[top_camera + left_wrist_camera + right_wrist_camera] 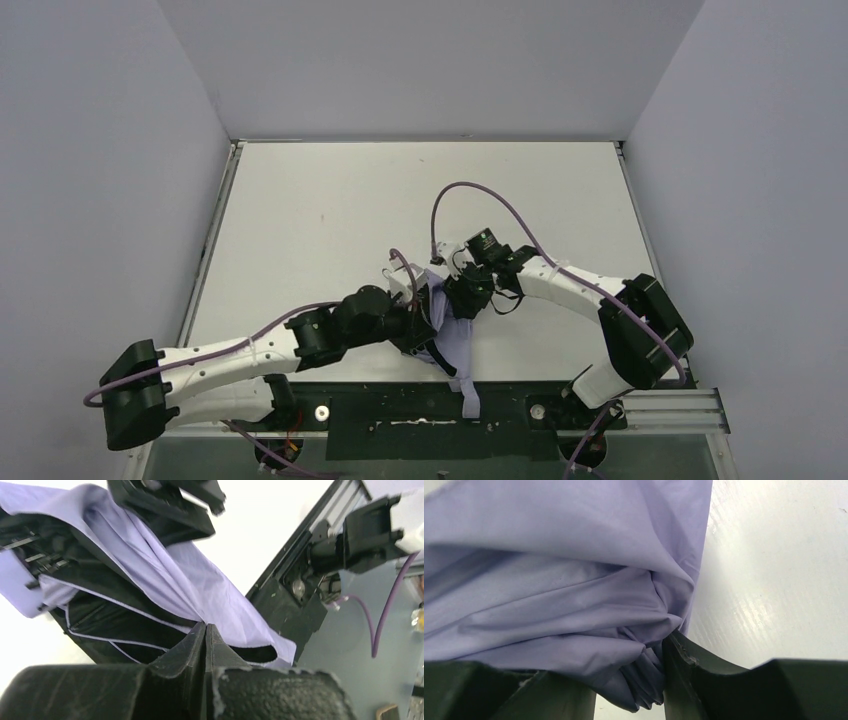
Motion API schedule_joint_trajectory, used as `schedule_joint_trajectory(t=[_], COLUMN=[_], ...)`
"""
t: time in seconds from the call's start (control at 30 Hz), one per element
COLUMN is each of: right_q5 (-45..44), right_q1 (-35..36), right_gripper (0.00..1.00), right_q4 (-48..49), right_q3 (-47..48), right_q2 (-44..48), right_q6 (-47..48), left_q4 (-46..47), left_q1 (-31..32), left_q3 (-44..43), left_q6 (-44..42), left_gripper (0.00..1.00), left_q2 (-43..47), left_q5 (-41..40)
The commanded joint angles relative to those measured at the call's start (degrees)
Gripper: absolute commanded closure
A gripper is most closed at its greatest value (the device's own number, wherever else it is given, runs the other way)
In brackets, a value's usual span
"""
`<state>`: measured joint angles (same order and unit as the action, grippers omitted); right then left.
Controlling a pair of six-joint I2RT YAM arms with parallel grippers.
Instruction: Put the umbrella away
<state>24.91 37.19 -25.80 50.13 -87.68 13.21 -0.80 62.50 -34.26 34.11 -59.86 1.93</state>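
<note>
The pale lavender folding umbrella (455, 340), its fabric loose and creased over black ribs, lies at the near edge of the white counter (320, 210), between both arms. The right gripper (634, 670) pinches a bunched fold of its cloth. The left gripper (206, 627) is pressed together, its tips against the fabric's hem. Whether it has caught any cloth, I cannot tell.

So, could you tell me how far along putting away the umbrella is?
Done: the umbrella is collapsed rather than open. In hand: the right gripper clamps bunched fabric, and the left gripper, shut, seems to pinch a fold. Remaining: the fabric hangs loose, unwrapped, so tidying and stowing are to come.
</note>
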Motion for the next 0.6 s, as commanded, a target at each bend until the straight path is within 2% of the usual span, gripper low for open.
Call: schedule_joint_trajectory(t=[0.0,0.17,0.23,0.3,0.43,0.57], right_q5=[-4.89,-5.35,-5.76,-5.96,-6.65,-7.49], right_q1=[-1.45,-1.48,-1.33,-1.18,-0.73,-1.01], right_gripper=[0.65,0.66,0.67,0.71,0.76,0.78], right_q4=[1.77,1.5,1.69,1.7,0.31,-3.34], right_q3=[1.45,1.36,1.06,0.79,1.09,1.91], right_q2=[-0.73,-0.57,-0.18,0.41,0.97,0.58], right_q6=[-0.08,0.66,1.45,2.32,5.34,8.67], left_q4=[1.0,0.94,-3.35,-6.96,-12.62,-3.92], left_q1=[5.4,7.46,6.82,5.63,1.03,-6.64], left_q3=[1.47,0.9,-0.68,-2.43,-4.45,0.6], left_q6=[-0.76,-0.28,-2.19,-5.96,-15.73,-26.31], left_gripper=[1.0,1.0,1.0,0.81,0.59,0.34], left_q2=[-0.05,-2.83,-1.43,1.55,10.32,17.95], left_q5=[-1.21,-3.63,-5.05,-6.09,-11.09,-12.01])
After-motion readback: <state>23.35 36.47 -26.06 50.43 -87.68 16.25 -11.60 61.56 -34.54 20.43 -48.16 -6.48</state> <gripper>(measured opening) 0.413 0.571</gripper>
